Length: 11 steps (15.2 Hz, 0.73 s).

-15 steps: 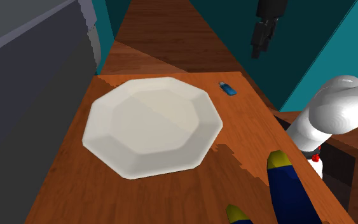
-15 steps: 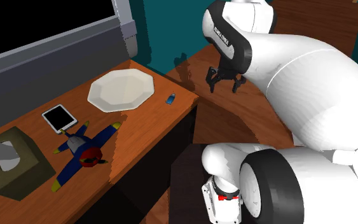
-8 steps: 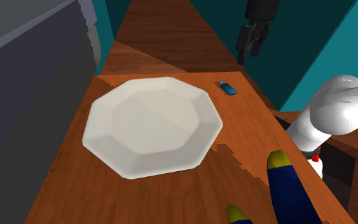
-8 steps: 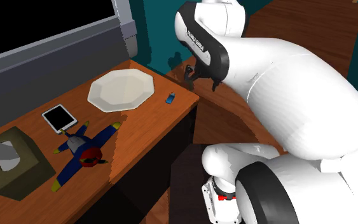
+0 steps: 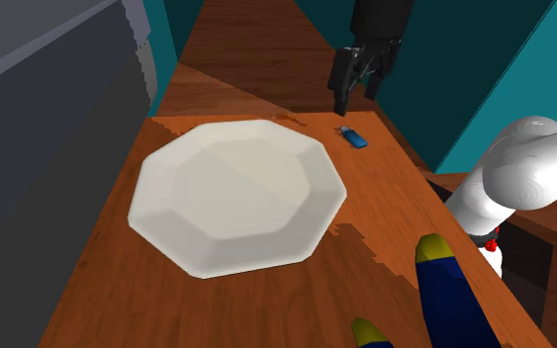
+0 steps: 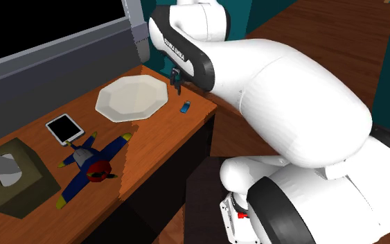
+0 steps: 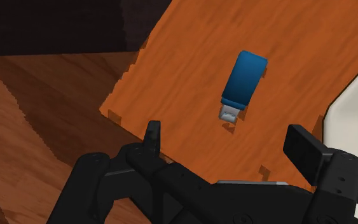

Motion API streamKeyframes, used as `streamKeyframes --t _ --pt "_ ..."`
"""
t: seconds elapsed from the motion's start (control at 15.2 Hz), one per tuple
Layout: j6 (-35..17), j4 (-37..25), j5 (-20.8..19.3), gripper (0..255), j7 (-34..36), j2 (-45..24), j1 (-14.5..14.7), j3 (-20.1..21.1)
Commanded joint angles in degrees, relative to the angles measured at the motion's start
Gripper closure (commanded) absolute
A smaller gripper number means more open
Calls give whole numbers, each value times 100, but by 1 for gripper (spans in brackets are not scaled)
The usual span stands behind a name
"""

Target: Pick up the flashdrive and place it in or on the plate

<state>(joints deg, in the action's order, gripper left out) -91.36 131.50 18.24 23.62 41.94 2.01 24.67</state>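
The arm [image 6: 290, 90] has moved in over the counter [image 5: 385, 213]. The jaws stand open and empty above the blue flashdrive [image 7: 243, 86], which lies near the white plate [image 5: 236, 193]. Descent and grasp remain.

A: On the wooden desk [image 6: 160, 142]?
B: Toy plane [image 6: 89, 161], blue wings, yellow tips, red nose. Just beside its tail, a dark tablet [image 6: 65, 127] with a white rim. Near one wing, an olive tissue box [image 6: 19, 181]
A: And behind?
B: Grey window frame [image 6: 61, 59], black area [image 6: 34, 21] beyond it, teal wall [image 6: 179, 31] alongside
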Motion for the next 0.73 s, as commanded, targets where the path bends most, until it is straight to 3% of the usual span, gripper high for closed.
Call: streamKeyframes --t 0.0,0.46,0.66 --pt "-55 -115 47 0 207 -68 -14 155" --pt "-594 494 181 0 164 9 46 300" --pt "-594 495 181 0 164 9 46 300"
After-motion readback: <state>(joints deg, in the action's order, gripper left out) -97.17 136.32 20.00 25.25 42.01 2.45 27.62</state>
